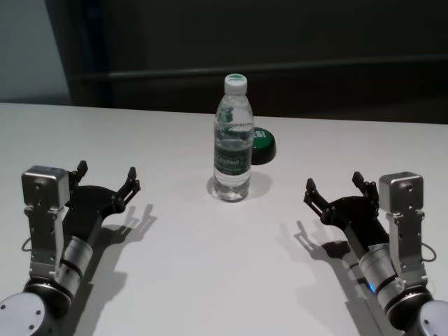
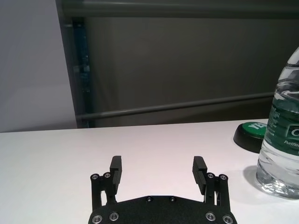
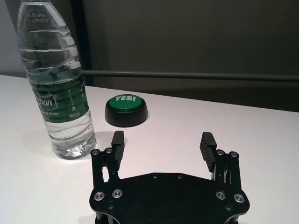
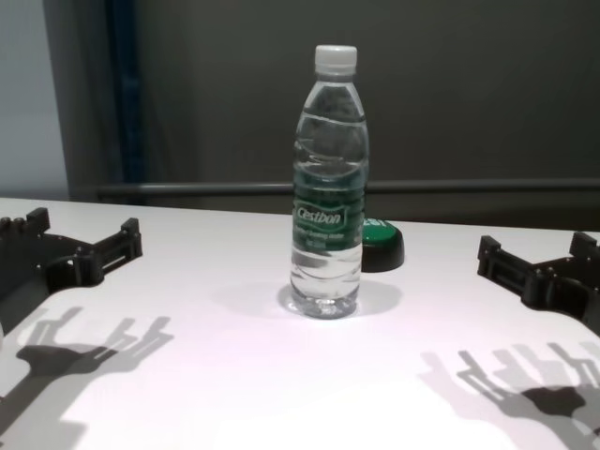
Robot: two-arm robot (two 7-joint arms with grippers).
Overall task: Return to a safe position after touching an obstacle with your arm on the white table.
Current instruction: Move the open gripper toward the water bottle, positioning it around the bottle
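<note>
Water bottle point(image 1: 232, 138), clear with a white cap and a dark green label, was seen standing upright near the middle of the white table point(image 1: 210, 280). A green-topped black button point(image 1: 263, 145) was placed just behind it, toward the robot's right. The left gripper point(image 1: 107, 176) was held low over the table well to the bottle's left, its fingers spread apart and holding nothing. The right gripper point(image 1: 334, 183) was held likewise on the right, fingers apart, clear of the bottle.
</note>
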